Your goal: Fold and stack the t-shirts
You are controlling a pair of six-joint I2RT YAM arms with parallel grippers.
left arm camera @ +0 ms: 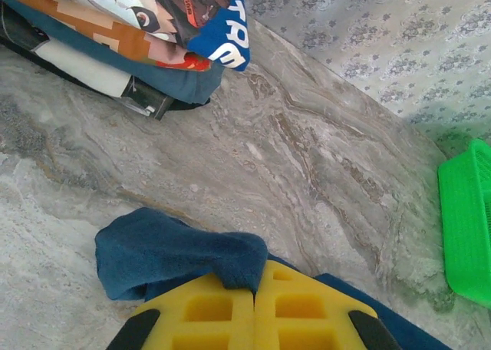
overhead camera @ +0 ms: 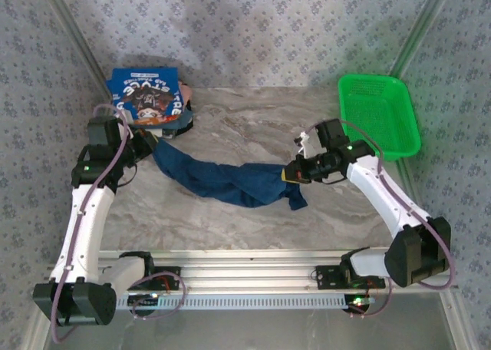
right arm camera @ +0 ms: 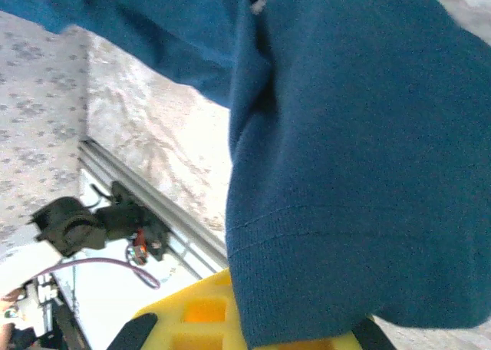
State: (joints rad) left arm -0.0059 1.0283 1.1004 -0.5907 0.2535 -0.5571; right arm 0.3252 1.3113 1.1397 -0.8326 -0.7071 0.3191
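Grey floral-patterned walls (overhead camera: pixel 245 28) enclose a marble-look tabletop (overhead camera: pixel 253 123) with an aluminium rail (overhead camera: pixel 253 264) along its near edge.

The dark t-shirt (overhead camera: pixel 230 183) is soft, matt knitted cloth with a stitched hem; the printed t-shirt (overhead camera: pixel 146 97) is matt cloth too. The table (overhead camera: pixel 253 127) looks like smooth veined stone. The basket (overhead camera: pixel 380 112) is shiny plastic mesh. The fingers (left arm camera: pixel 207 315) of the left end effector (left arm camera: pixel 254 292) are matt yellow plastic. The rail (overhead camera: pixel 253 269) is ribbed bare metal.

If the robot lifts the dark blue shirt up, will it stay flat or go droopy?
Probably droopy: the shirt is bunched like a rope between its two pinched ends, with a corner hanging loose. It's likely light, since a fold drapes softly over the left fingers. The fuzzy-looking cloth probably won't slip easily.
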